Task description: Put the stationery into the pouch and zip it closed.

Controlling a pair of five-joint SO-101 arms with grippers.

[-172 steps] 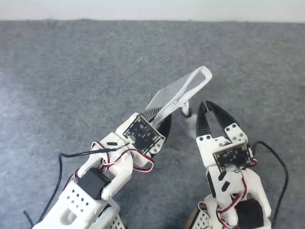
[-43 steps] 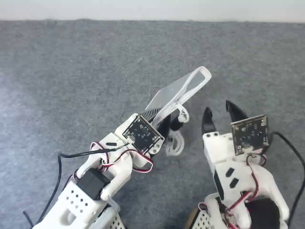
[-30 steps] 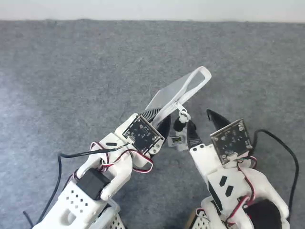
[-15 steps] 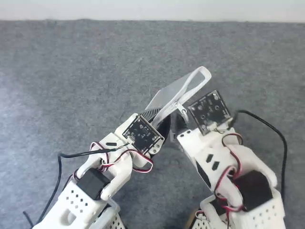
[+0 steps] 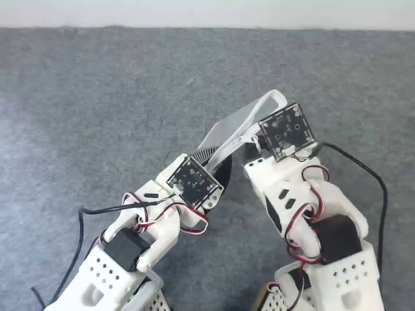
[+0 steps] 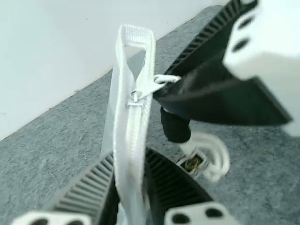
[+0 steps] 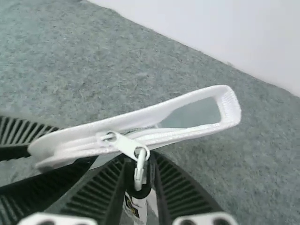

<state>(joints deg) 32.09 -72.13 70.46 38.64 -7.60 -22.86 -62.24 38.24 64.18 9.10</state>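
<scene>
The bench [image 5: 97, 97] has a grey, carpet-like covering across the whole high view; a plain white wall [image 5: 194, 13] runs along the top edge. The translucent white pouch [image 5: 237, 126] stands on edge at frame centre, slanting toward the upper right, its far end gaping. The left pincer [image 6: 130, 159] is clenched on the pouch's near end. The right pincer [image 7: 139, 164] is closed on the zipper pull [image 7: 129, 146], partway along the zip. A small white-and-black item [image 6: 201, 157] hangs from the zipper pull just beside the pouch; its kind cannot be told.
</scene>
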